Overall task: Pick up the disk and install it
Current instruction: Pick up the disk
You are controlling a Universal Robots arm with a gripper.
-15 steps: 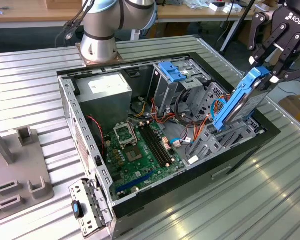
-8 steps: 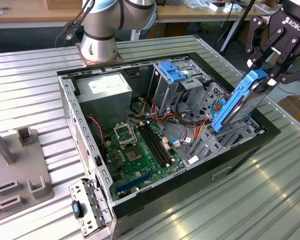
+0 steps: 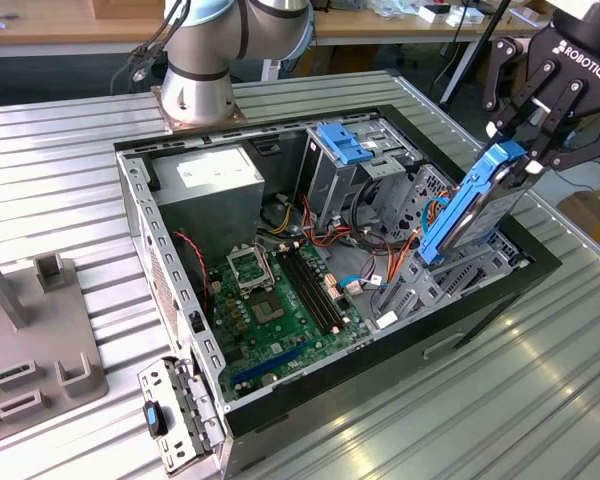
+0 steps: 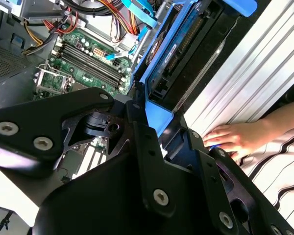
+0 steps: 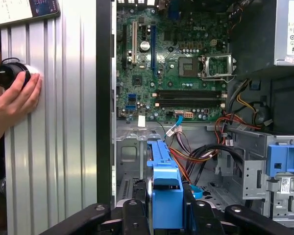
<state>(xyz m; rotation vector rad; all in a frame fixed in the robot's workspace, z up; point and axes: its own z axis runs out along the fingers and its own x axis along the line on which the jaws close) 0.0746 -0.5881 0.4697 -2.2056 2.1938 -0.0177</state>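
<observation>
Disk (image 3: 472,208) clamped by its upper end in end effector (image 3: 528,150), over the drive bay (image 3: 432,290) at the case's (image 3: 380,372) corner on the exterior view's right, long axis slanting steeply down from the jaws toward the bay. Lower end close against bay metal; touching or clear, cannot tell. Hand (image 5: 12,100) on counter (image 3: 540,400) beside case.

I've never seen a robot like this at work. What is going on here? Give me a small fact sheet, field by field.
Gripper: shut on the upper end of the disk
Disk: steeply tilted, blue rails showing, lower end dipping into the computer case on the exterior view's right
Case: lying open on the ribbed metal table, motherboard exposed
Person: a hand rests on the table beside the case
Task state: disk picked up, not yet seated
</observation>
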